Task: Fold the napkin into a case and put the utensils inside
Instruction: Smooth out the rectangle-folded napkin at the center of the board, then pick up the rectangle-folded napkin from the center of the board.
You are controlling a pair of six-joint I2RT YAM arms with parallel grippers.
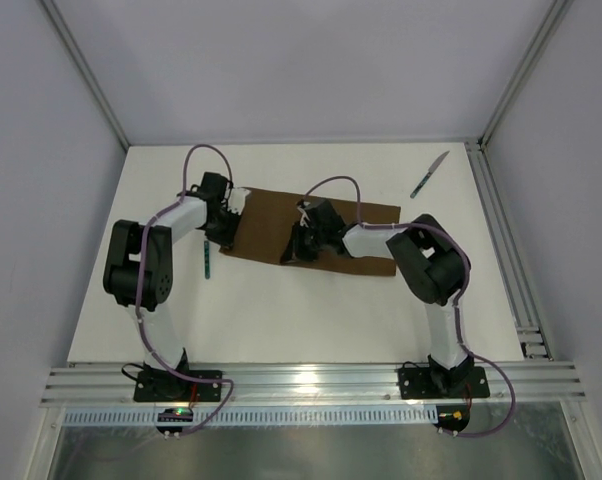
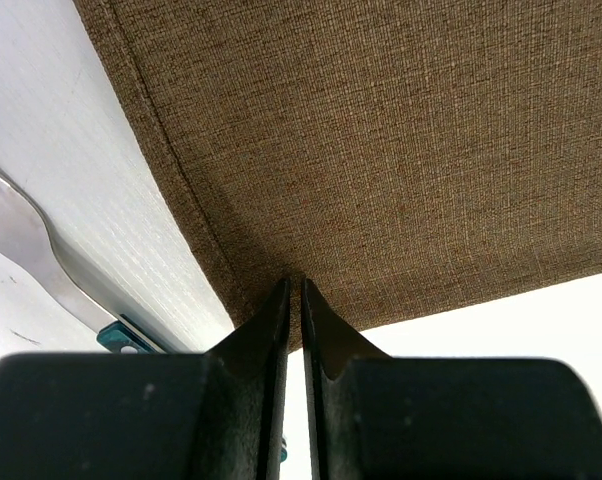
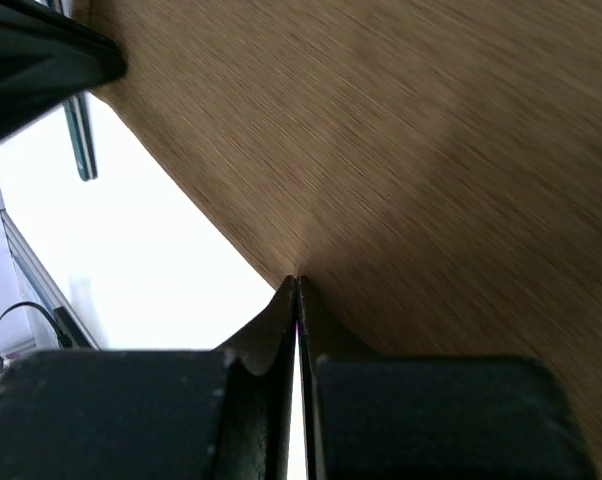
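Note:
The dark brown napkin (image 1: pixel 326 232) lies on the white table as a long rectangle. My left gripper (image 1: pixel 229 215) is at its left end, jaws pinched on the near left corner of the cloth (image 2: pixel 381 150). My right gripper (image 1: pixel 299 246) is at the middle of the napkin's near edge, jaws shut on that edge (image 3: pixel 411 150). The fork (image 1: pixel 208 258), with a teal handle, lies on the table just left of the napkin; it also shows in the left wrist view (image 2: pixel 26 245). The knife (image 1: pixel 430 174) lies at the far right, apart from the napkin. No finished case shows.
Aluminium rails (image 1: pixel 506 240) run along the table's right side and near edge. Grey walls close in the back and sides. The left arm's black body (image 3: pixel 36 60) shows at the top left of the right wrist view, close to the fork handle (image 3: pixel 81 140).

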